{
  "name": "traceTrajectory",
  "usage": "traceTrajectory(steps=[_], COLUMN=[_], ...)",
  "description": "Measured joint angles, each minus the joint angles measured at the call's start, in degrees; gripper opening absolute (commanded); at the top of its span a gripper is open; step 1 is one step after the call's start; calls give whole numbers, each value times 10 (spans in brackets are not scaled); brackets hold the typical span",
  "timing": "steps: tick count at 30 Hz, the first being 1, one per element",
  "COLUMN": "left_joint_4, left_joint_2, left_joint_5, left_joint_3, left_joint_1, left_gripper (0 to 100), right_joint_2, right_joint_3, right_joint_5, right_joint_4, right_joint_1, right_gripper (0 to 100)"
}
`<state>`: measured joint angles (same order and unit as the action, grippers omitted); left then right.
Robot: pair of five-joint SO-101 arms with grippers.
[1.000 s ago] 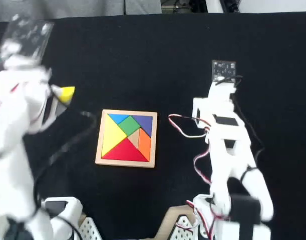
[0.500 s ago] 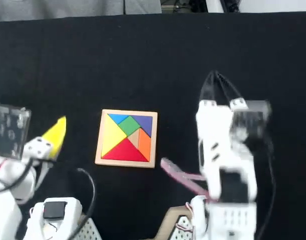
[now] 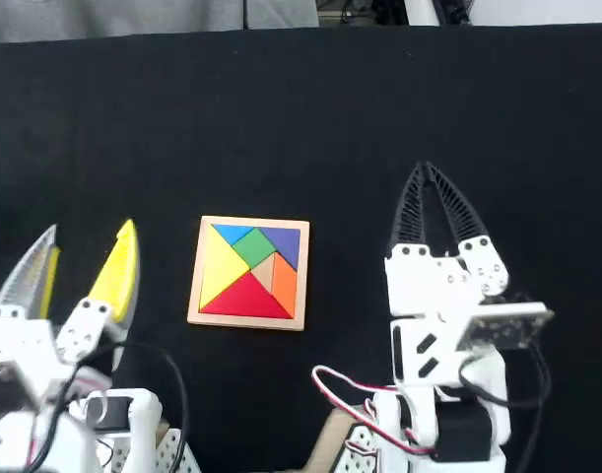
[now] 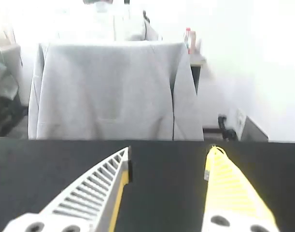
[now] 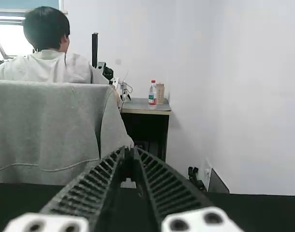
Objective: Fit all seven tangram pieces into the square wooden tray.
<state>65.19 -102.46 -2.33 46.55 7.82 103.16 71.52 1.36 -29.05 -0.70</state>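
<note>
The square wooden tray (image 3: pixel 195 296) lies on the black table, holding coloured tangram pieces: a yellow triangle (image 3: pixel 219 271), a red triangle (image 3: pixel 246 297), a blue one (image 3: pixel 233 234), a green square (image 3: pixel 253 248), a purple piece (image 3: pixel 284 243) and an orange piece (image 3: pixel 285 281). A bare wood patch (image 3: pixel 265 270) shows between green and orange. My left gripper (image 3: pixel 87 254), with yellow and white fingers, stands open and empty left of the tray; in the left wrist view the left gripper (image 4: pixel 167 166) points over the far table edge. My right gripper (image 3: pixel 428 177) is shut and empty, right of the tray.
The black cloth (image 3: pixel 310 118) covers the whole table. Both arm bases (image 3: pixel 443 414) stand at the near edge. A grey-draped chair back (image 5: pixel 50 130) and a small desk (image 5: pixel 145 108) stand beyond the far edge.
Both arms have pulled back toward their bases at the near edge. The left gripper swung down from the upper left; the right one has folded back, fingers pointing away.
</note>
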Motion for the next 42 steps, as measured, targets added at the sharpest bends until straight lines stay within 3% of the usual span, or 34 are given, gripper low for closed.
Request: traceTrajectory(steps=[8,14,21,27,36,42], left_joint_4=[-152,-287,-302,-192,40,69], left_joint_2=[-7,-13,-10,-10,-10,-10], left_joint_5=[-3,-4,-4,-4,-4,-6], left_joint_3=[265,469,497,497,497,497], left_joint_1=[0,1,1,1,1,1], left_gripper=[262,261,261,261,258,258], right_joint_2=[1,1,1,1,1,1], right_joint_3=[-11,-1,159,251,251,251], right_joint_5=[0,0,0,0,0,0], right_joint_4=[0,-59,-27,6,-219,-381], right_joint_1=[0,1,1,0,-1,-1], right_gripper=[12,12,12,12,12,12])
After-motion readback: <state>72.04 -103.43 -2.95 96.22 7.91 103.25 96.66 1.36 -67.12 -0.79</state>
